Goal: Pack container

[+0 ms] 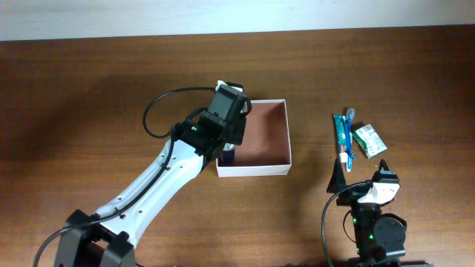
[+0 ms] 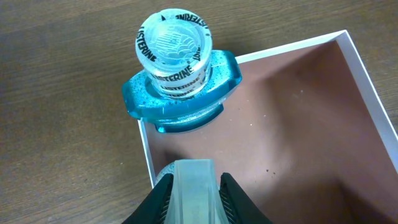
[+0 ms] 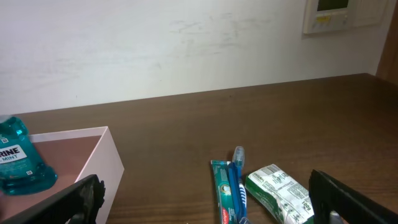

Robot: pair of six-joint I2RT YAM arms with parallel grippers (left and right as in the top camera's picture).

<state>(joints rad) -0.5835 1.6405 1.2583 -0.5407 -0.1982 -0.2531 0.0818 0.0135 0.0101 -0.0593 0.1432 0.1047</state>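
The container (image 1: 252, 170) is a shallow white box with a reddish-brown inside (image 2: 298, 124), and its wall also shows at the left of the right wrist view (image 3: 93, 155). A blue Listerine bottle (image 2: 177, 68) stands upright in its corner (image 3: 18, 158). My left gripper (image 2: 196, 178) hangs over the container's left wall, shut on a pale translucent item (image 2: 194, 193) whose lower end is hidden. From overhead the left gripper (image 1: 226, 144) covers the box's left side. My right gripper (image 3: 211, 202) stands wide open near the front right edge (image 1: 361, 172), holding nothing.
Right of the container lie a green toothpaste tube (image 1: 340, 137), a blue toothbrush (image 1: 348, 130) on it, and a small green-and-white packet (image 1: 369, 139). The right wrist view shows them just ahead of its fingers: tube (image 3: 224, 193), brush (image 3: 238, 177), packet (image 3: 280, 193).
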